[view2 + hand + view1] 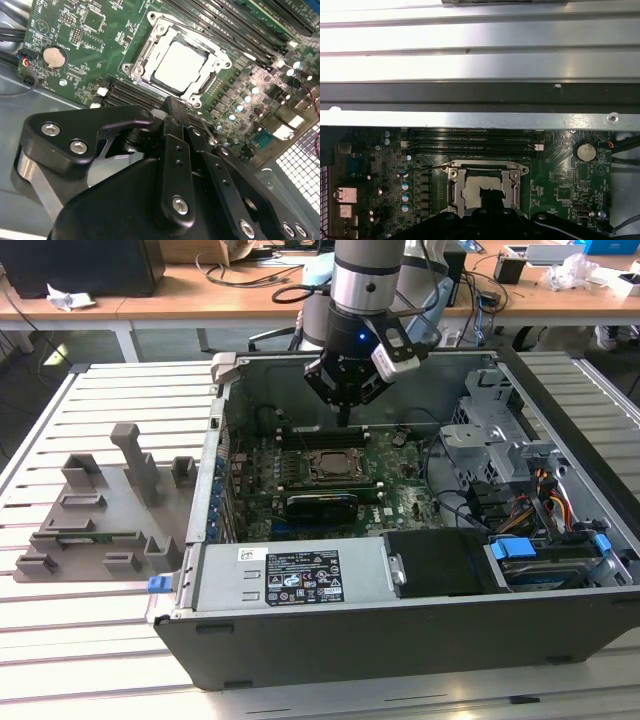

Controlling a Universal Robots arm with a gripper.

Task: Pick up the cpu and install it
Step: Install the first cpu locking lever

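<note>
In the exterior view an open computer case lies on a slatted metal worktop. The arm comes down from the upper middle of the frame, so the gripper hangs over the green motherboard. The cpu sits in the socket near the centre of the frame, just below the gripper's tip. A grey holder tray rests on the worktop at the exterior view's left, right beside the case. In the second wrist view the cpu lies flat inside the socket's metal frame, silver top up. The fingers are drawn together to one narrow tip with nothing between them, near the socket's edge and not on the chip. A round coin battery sits off to one side of the board. In the first wrist view the dark tip of the gripper partly covers the pale cpu in its frame, with memory slots running beside the socket.
</note>
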